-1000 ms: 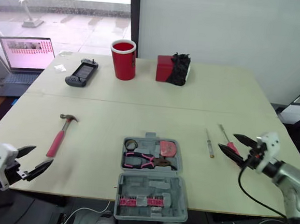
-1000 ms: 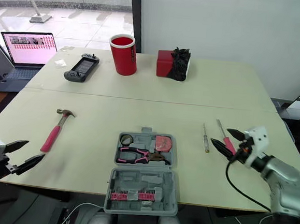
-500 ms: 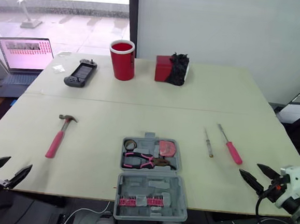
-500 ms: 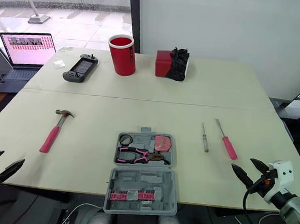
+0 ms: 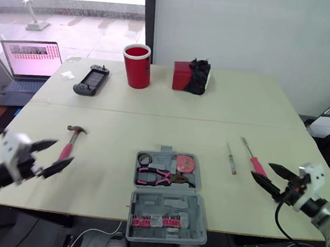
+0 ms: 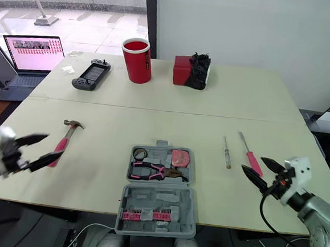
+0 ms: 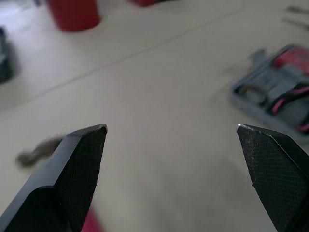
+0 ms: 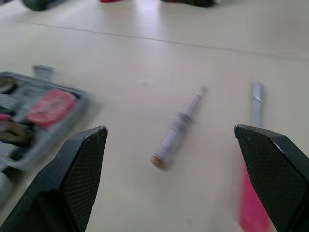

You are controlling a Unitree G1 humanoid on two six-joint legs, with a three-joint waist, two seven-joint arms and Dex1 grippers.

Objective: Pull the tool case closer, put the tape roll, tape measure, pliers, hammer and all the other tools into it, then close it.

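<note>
1. The open grey plastic tool case [image 5: 173, 206] sits at the near middle edge of the pale table [image 5: 172, 110].
2. The pink-handled hammer [image 5: 70, 143] lies to its left. The left gripper [image 5: 64, 151] is at the handle, spread wide and empty.
3. The right gripper [image 5: 260, 169], also wide and empty, is by the pink-handled screwdriver [image 5: 254, 162].

At the far end of the bench [image 5: 210, 127] stand a red cup [image 5: 136, 66], a red box [image 5: 182, 75] and a game pad [image 5: 90, 80], with an open laptop [image 5: 32, 58] beside.
</note>
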